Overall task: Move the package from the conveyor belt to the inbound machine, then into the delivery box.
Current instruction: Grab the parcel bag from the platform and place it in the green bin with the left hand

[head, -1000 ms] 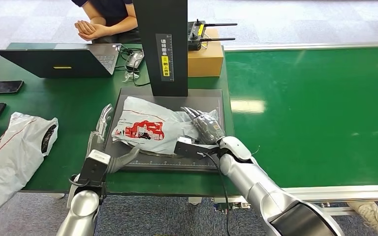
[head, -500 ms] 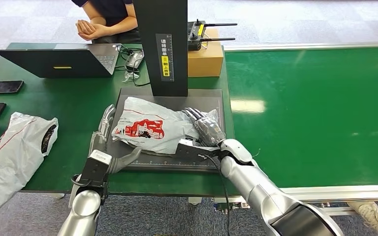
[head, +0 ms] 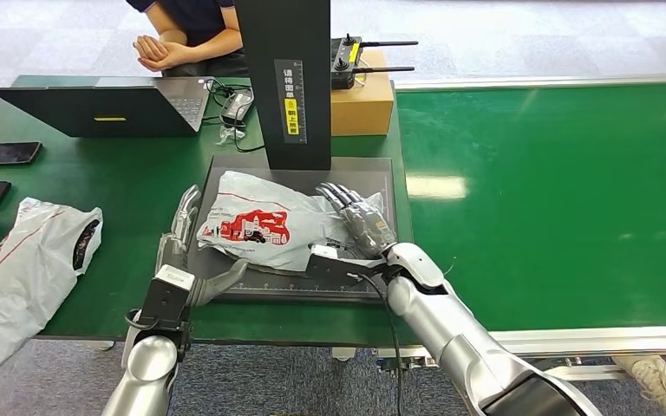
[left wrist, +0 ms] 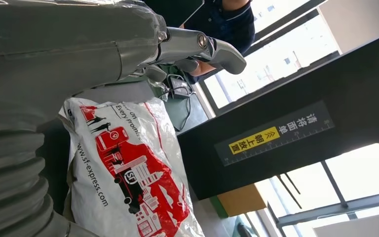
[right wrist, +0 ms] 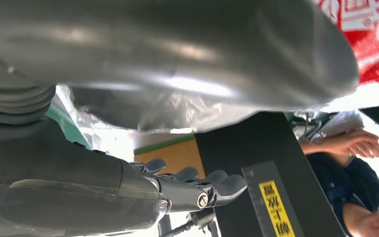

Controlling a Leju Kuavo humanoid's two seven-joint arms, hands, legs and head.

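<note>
Lying on the inbound machine's dark tray [head: 373, 170], white package [head: 264, 221] flanked by left hand [head: 186, 238] and right hand [head: 360, 221], both with fingers spread, without gripping

Two polished silver arms, rounded at the wrists; a black cable runs along the right one; each robot hand, left [head: 192, 247] and right [head: 357, 222], has a grey ribbed cover and darker metallic fingers.

Left hand [head: 192, 251] open, fingers extended forward; right hand [head: 357, 221] open, fingers spread, palm down.
</note>
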